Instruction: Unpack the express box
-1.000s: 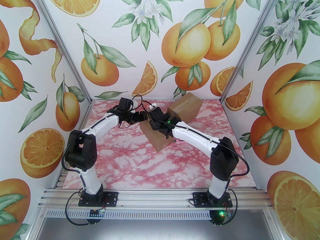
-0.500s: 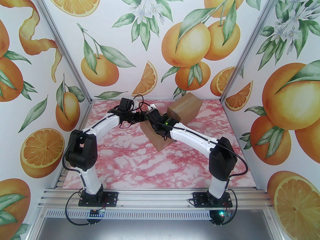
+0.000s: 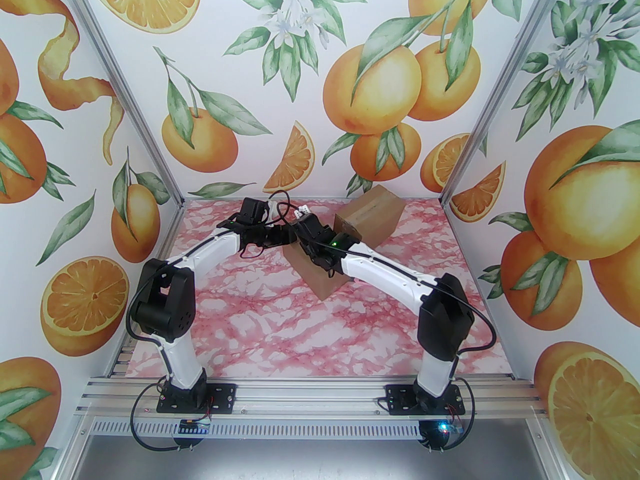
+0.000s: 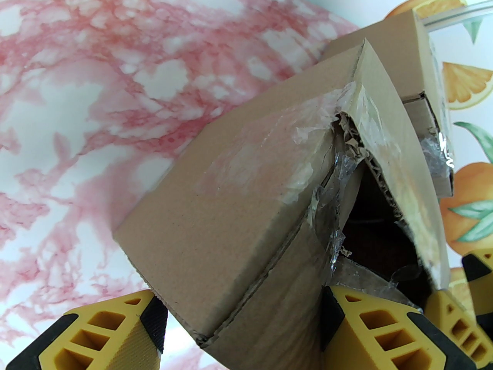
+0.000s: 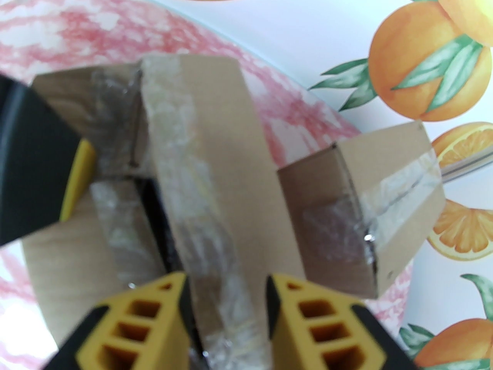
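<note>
**A:** Status on the unpack?

**B:** Opening stage, I'd say. Nothing is out on the marble table (image 3: 260,328). The express box (image 3: 317,280) sits mid-table, turned corner-on to the arms, and both arms meet over it. A second box (image 3: 372,215), taped shut, is just behind it near the back wall.

**A:** Seam cut?

**B:** Yes. One top flap (image 5: 208,129) is lifted and the clear tape (image 4: 336,174) along it is torn and ragged. There's a dark gap under the flap, but I can't make out the contents.

**A:** Next move?

**B:** My read is to get a firm bite on that flap and fold it back, away from the opening, while the other arm stops the box sliding or tipping. The cardboard is light and the tape shreds may still tie the flaps, so peel slowly.

**A:** Grippers?

**B:** The left gripper (image 4: 238,306) has its jaws wide, astride the box's near end by the torn seam. A sliver of table shows beside one pad (image 4: 154,318), so I take it as not clamped: bracing at most.

**A:** Right?

**B:** The right gripper (image 5: 226,280) has its jaws about half apart, with the taped flap running between them. The flap nearly fills the gap up to the pad (image 5: 186,306). That view is blurred, so I can't tell if it's pinching.
</note>
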`<state>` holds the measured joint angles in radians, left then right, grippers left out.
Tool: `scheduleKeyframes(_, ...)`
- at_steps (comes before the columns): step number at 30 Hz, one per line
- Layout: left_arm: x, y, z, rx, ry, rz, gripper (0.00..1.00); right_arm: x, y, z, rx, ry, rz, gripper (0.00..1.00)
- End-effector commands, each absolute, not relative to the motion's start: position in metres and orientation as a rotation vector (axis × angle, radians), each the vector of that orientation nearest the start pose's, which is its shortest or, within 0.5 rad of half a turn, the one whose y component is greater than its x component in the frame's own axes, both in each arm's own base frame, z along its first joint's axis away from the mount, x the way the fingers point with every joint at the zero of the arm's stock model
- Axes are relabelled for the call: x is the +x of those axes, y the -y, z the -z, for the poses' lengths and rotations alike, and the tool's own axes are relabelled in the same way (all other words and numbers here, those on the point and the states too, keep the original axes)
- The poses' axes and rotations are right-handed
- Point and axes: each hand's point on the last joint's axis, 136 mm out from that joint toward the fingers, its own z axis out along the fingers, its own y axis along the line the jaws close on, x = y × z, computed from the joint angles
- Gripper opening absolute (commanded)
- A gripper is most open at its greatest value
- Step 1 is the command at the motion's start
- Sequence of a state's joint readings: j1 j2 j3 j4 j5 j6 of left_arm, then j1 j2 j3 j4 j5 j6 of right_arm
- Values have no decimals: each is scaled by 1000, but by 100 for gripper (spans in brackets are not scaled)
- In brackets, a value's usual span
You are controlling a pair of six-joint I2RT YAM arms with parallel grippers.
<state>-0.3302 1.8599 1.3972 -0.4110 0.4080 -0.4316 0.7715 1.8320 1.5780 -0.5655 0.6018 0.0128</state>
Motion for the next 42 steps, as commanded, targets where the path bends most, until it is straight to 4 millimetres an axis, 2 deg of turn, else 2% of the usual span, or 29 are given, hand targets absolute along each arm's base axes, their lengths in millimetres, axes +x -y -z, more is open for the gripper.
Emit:
scheduleKeyframes(1,385,167,-25,-30,-2929,465,67,434,-217,-264,-382,-2079,432,37)
scheduleKeyframes(11,390,169,-29,-29,-2923,470,66,443,-207,-268,-319,-2114,306,37)
scheduleKeyframes(14,393,172,-31,-29,-2914,479,66,446,-215,-264,-358,-2117,257,40)
scheduleKeyframes(16,394,175,-33,-19,-2912,483,66,446,-225,-257,-411,-2125,229,45)
scheduleKeyframes(21,398,178,-39,-15,-2896,489,66,438,-253,-241,-554,-2129,106,68)
scheduleKeyframes(24,400,179,-45,-12,-2879,496,67,437,-265,-228,-629,-2145,71,77)
scheduleKeyframes(31,408,185,-61,10,-2834,532,68,445,-273,-205,-701,-2136,200,84)
scheduleKeyframes(35,411,188,-67,23,-2819,556,69,452,-279,-199,-695,-2116,218,87)
scheduleKeyframes(38,411,191,-69,33,-2816,568,69,461,-278,-201,-666,-2069,313,87)
scheduleKeyframes(42,411,191,-69,43,-2821,569,69,467,-280,-215,-611,-1957,428,86)
